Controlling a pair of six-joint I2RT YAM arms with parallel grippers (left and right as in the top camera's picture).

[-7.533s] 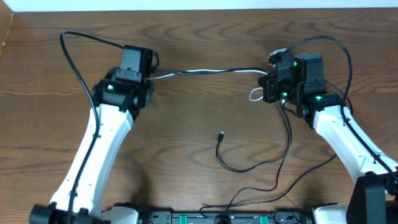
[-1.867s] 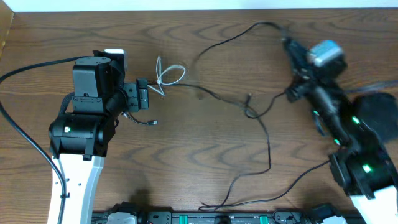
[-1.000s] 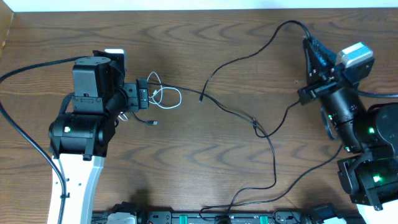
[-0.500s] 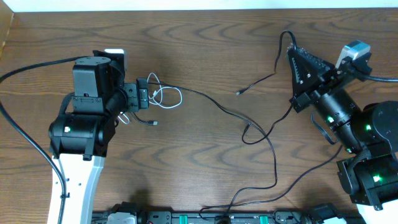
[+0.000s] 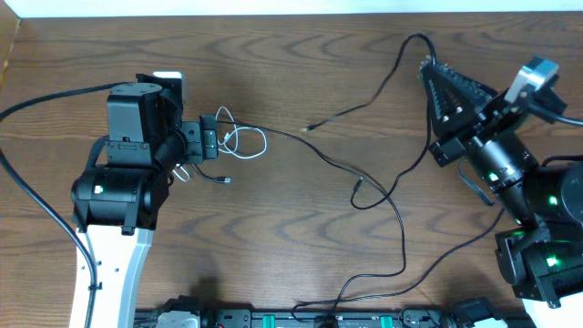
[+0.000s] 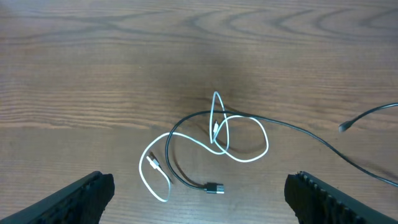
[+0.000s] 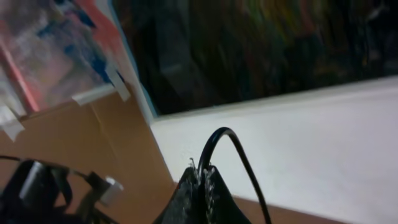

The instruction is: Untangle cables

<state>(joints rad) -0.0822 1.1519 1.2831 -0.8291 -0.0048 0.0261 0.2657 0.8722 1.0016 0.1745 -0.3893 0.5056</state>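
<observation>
The short white cable (image 5: 244, 142) lies in small loops just right of my left gripper (image 5: 211, 141), which is open and holds nothing. In the left wrist view the white cable (image 6: 241, 138) lies on the wood between the spread fingertips (image 6: 84, 198), beyond my left gripper (image 6: 199, 208). The long black cable (image 6: 186, 179) curves through the loops, one plug (image 6: 214, 188) lying near. My right gripper (image 5: 425, 66) is raised at the right, shut on the black cable (image 5: 328, 160). A free plug end (image 5: 310, 129) hangs near mid-table. The right wrist view shows the gripper (image 7: 203, 172) pinching the black cable (image 7: 227, 132).
Thick black arm cables (image 5: 46, 98) trail off the left arm toward the table's left side. A pale wall (image 7: 298, 143) borders the table's far edge. The wooden tabletop (image 5: 301, 237) lies between the arms.
My right gripper has swung up and to the right with the black cable, and the free plug end has drifted left. The left arm has risen and its gripper has opened, and the white cable now lies in loops beside it.
</observation>
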